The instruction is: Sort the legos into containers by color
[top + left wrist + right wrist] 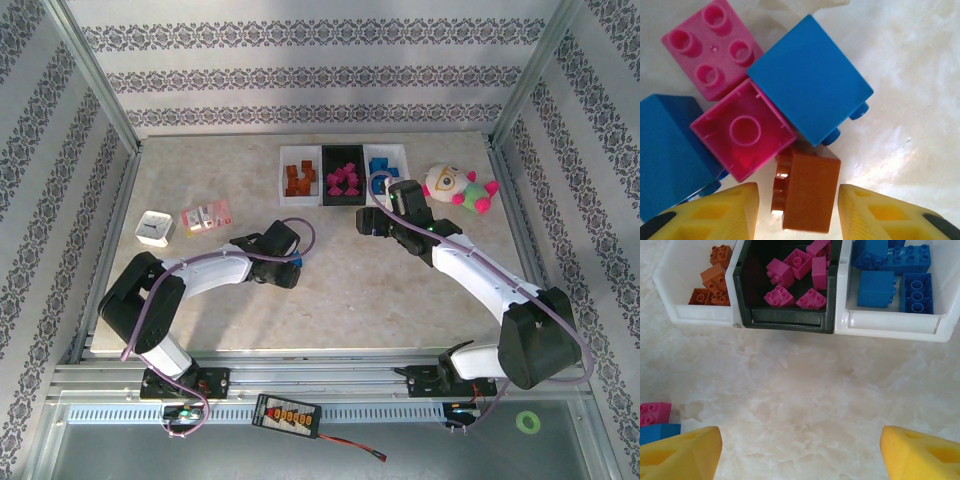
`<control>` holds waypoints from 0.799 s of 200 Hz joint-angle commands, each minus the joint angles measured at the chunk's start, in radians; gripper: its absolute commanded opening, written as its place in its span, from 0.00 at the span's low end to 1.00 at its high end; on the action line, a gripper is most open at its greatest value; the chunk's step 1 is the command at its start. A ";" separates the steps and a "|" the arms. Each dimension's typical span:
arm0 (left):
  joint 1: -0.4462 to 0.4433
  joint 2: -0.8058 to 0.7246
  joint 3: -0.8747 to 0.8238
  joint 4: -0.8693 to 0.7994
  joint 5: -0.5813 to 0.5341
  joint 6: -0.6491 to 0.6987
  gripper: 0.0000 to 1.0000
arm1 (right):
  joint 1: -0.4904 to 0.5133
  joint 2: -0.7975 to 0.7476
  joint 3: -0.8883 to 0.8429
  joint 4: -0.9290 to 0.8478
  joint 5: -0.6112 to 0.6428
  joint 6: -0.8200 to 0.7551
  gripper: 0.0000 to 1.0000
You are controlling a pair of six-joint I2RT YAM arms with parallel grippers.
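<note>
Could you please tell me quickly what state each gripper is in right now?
Left gripper: open, straddling the orange brick, not clamped.
Right gripper: open, empty.

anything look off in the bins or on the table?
Bins are clean, one colour each. Only the leftover pile at the left gripper is jumbled: a pink brick lies upside down, a blue brick on its side, an orange brick between the fingers.

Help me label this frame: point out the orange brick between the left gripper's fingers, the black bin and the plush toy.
orange brick (807,192): left wrist view, on its smooth upper face.
black bin (785,320): right wrist view, on its front wall.
plush toy (446,182): top external view, on its face.
</note>
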 commanded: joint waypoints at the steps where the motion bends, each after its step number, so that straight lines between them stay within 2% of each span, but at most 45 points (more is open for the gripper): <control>1: -0.013 0.024 0.026 0.008 0.017 -0.012 0.45 | -0.009 -0.011 0.002 0.018 -0.018 0.026 0.82; 14: -0.013 0.041 0.033 0.014 0.011 -0.012 0.43 | -0.009 -0.014 0.001 0.017 -0.020 0.028 0.83; 70: -0.014 0.038 0.058 0.001 0.028 -0.011 0.21 | -0.009 -0.070 -0.003 -0.001 -0.044 0.026 0.83; 123: -0.006 -0.075 0.100 -0.017 -0.075 0.030 0.18 | 0.001 -0.142 -0.026 0.006 -0.183 0.013 0.84; 160: 0.048 -0.037 0.208 0.059 -0.153 0.091 0.18 | 0.040 -0.145 -0.025 0.025 -0.205 -0.015 0.85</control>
